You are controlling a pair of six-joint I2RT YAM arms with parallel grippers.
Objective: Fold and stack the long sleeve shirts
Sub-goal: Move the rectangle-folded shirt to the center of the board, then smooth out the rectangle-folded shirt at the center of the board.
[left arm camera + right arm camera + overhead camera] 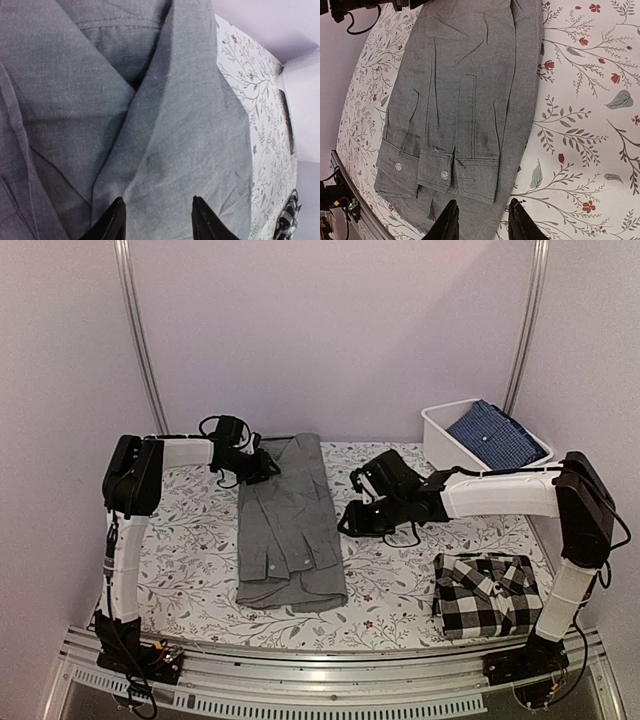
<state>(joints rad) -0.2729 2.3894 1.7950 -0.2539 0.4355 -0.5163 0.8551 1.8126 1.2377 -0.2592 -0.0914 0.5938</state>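
The grey shirt [287, 522] lies in the middle of the table as a long narrow strip, sleeves folded in, cuffs [437, 170] toward the near end. My left gripper [262, 466] is open at the shirt's far left corner, its fingertips [116, 210] over the grey collar area [165, 130]. My right gripper [350, 520] is open and empty just right of the shirt's right edge, raised beside the middle of its length. The black-and-white checked shirt [487, 593] lies folded as a rectangle at the near right.
A white bin [440, 440] at the back right holds a folded blue patterned cloth [497, 435]. The table has a floral cloth [190, 550]. The near metal rail [330, 665] runs along the front edge.
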